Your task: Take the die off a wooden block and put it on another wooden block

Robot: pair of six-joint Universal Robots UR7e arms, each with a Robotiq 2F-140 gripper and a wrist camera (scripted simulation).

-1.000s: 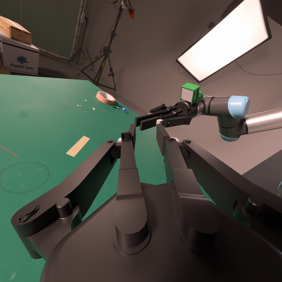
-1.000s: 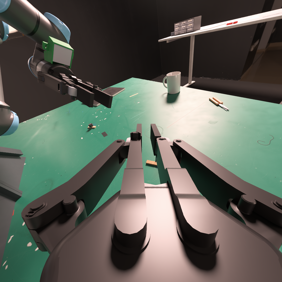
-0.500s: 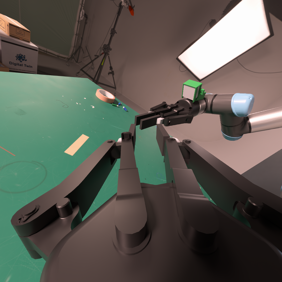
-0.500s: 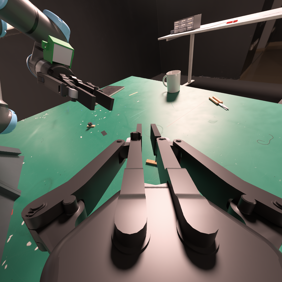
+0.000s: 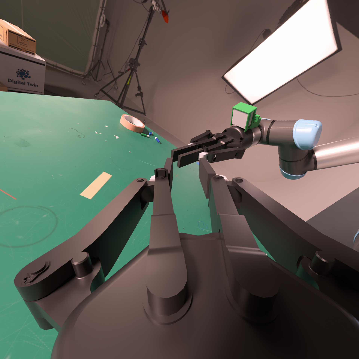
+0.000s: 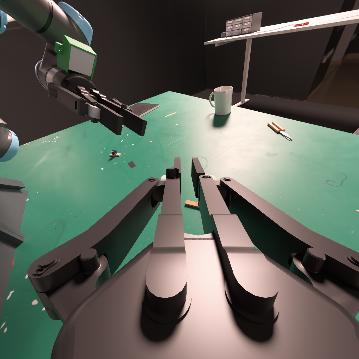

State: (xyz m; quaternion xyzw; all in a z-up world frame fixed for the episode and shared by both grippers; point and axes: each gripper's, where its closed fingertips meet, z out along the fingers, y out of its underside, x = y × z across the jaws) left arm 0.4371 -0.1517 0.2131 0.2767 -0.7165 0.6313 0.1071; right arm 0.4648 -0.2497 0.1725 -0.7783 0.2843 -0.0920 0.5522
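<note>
A small dark die [image 6: 113, 152] sits on a thin wooden block [image 6: 115, 154] on the green table [image 6: 68, 184], left of centre in the right wrist view. A second wooden block [image 6: 191, 203] lies flat below my right gripper [image 6: 185, 163], partly hidden by its right finger. My right gripper holds nothing and its jaws are almost together; it also shows in the left wrist view [image 5: 176, 158]. My left gripper [image 5: 185, 166] is narrowly open and empty. In the right wrist view it [image 6: 129, 131] hovers above and a little behind the die. The left wrist view shows neither die nor blocks.
A white mug [image 6: 223, 101], orange-handled scissors [image 6: 279, 130] and a dark flat plate [image 6: 143, 108] lie at the far side. A tape roll [image 5: 132, 123], markers [image 5: 151, 136] and a tan strip [image 5: 96, 185] lie on the table. Boxes [image 5: 21, 58] stand beyond the table's edge.
My left gripper has drifted forward and a little lower over the table, nearer the die. The right gripper has moved slightly. Neither jaw gap has changed.
</note>
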